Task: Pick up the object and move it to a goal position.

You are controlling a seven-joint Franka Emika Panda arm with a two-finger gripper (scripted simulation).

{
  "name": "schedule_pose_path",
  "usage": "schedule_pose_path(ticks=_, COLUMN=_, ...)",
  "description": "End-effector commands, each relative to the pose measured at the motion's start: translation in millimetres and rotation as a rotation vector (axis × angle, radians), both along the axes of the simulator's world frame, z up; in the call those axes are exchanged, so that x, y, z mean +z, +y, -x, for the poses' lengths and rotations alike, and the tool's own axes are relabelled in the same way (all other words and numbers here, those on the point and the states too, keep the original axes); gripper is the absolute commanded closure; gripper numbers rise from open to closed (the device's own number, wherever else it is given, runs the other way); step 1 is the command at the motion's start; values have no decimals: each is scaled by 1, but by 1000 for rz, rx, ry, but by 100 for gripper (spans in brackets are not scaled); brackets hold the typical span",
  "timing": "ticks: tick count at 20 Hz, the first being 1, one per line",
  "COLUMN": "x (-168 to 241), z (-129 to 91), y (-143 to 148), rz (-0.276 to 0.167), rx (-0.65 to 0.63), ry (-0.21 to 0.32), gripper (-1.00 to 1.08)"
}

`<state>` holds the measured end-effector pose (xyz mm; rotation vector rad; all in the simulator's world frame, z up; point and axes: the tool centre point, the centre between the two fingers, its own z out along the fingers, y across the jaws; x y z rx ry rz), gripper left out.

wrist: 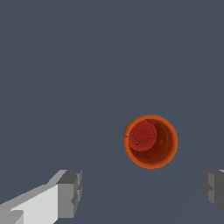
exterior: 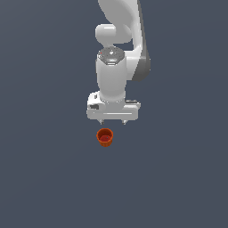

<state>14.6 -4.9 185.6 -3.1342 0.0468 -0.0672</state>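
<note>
**Ana:** While the Panda arm (exterior: 116, 67) hangs over a plain dark floor (exterior: 44, 178), the small orange-red cup (exterior: 105, 137) sits upright and on its own — nothing touching it.

**Ben:** Where is it against the gripper (exterior: 113, 122)?

**Ana:** On the exterior view, the cup is at about seven o'clock from the fingertips, just past them and slightly off-centre. How much height separates them, I can't tell from this angle.

**Ben:** And the wrist view?

**Ana:** Looking straight down into the cup (wrist: 151, 141) — flared rim, red inside, mouth up. One grey finger pad (wrist: 70, 194) shows on one side and the other finger at the opposite edge, spread far apart, with a gap clearly wider than the cup. The cup lies ahead of the line between them, not yet inside it.

**Ben:** So the jaws are spread wide and holding nothing.

**Ana:** Exactly. By my reading, this is early — an approach, at most. The grasp isn't done, nor the lift, nor the carry.

**Ben:** Any goal marker?

**Ana:** None visible in either view, so where it must end up I can't say.
</note>
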Motion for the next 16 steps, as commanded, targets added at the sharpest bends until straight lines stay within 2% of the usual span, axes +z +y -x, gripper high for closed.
schedule_pose_path(ticks=1, x=0, z=0, y=0, rz=0, rx=0, ry=0, gripper=-20)
schedule_pose_path(ticks=16, x=-3, z=3, y=0, rz=4, rx=45, ry=28, gripper=-20)
